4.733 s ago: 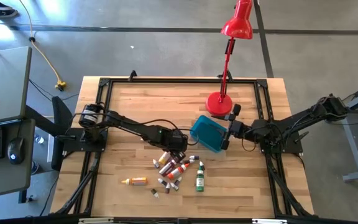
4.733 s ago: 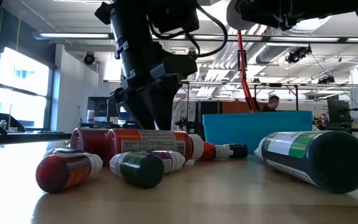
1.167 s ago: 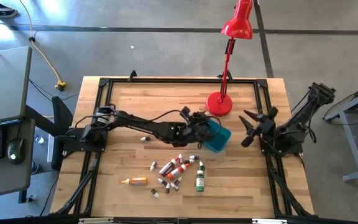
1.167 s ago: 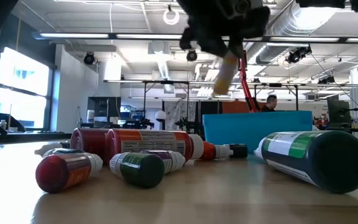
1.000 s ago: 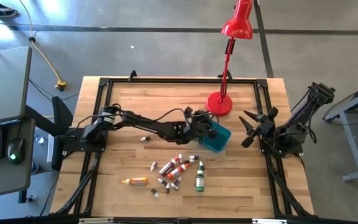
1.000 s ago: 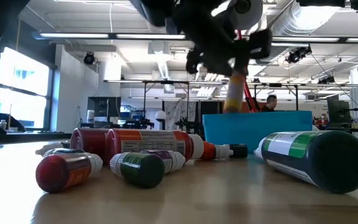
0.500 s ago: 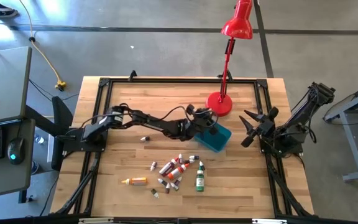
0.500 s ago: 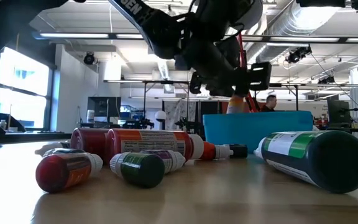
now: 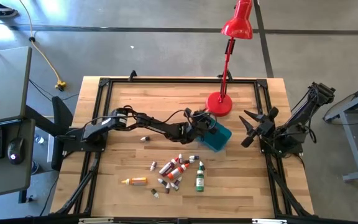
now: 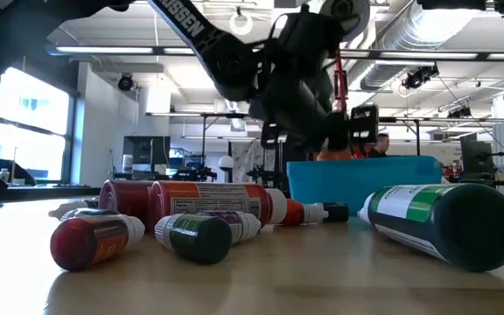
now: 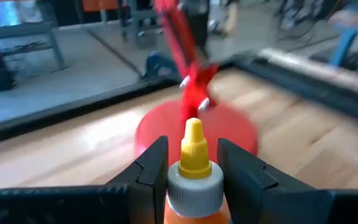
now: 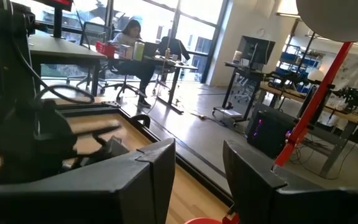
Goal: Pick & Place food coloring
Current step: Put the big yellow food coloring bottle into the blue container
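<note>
Left gripper clamped on an orange bottle, hovering over the tub. Not dropped yet. About a dozen bottles left on the bench. Right gripper parked at the edge, fingers apart, empty.

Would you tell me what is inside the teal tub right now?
The left gripper holds an orange bottle over the teal tub. The arm and the tub's wall hide its inside, so its contents cannot be seen.
</note>
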Controlling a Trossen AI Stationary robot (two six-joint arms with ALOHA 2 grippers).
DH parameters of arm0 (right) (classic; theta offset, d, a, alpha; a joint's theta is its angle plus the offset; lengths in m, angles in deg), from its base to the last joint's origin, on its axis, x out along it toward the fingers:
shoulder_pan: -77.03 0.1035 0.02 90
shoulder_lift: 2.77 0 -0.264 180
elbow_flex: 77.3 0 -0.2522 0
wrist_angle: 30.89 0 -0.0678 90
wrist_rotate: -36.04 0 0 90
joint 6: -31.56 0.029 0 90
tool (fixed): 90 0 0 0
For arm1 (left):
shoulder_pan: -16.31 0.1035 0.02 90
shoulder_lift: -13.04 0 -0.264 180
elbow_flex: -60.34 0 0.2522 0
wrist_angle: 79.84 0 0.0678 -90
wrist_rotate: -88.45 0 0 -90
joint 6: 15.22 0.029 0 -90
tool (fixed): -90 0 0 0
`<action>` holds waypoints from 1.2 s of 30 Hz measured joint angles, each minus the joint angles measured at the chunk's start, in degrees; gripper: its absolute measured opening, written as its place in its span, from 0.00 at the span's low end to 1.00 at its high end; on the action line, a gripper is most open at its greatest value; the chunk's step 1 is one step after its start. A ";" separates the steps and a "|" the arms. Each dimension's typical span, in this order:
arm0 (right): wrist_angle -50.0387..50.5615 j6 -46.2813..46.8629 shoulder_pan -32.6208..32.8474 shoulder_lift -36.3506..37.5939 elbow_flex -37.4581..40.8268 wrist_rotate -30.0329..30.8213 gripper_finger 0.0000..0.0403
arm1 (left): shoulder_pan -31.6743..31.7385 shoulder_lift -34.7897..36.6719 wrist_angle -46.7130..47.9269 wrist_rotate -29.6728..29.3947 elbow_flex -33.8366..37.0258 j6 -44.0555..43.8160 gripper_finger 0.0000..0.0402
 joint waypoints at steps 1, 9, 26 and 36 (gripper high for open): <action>0.00 0.01 0.00 0.00 0.00 -0.03 0.32 | -0.01 -0.13 -0.11 -0.47 0.03 -0.38 0.27; 0.00 0.00 0.00 -0.01 0.00 -0.50 0.32 | -0.01 -2.30 -4.47 -1.53 -0.14 -2.36 0.27; 0.00 0.13 -0.02 0.00 0.00 -1.04 0.32 | 0.10 -2.47 -2.14 5.73 -0.03 -1.36 0.36; 0.02 -0.01 -0.01 0.00 0.00 -1.06 0.32 | 0.10 -2.04 -3.48 6.54 -0.03 4.71 0.23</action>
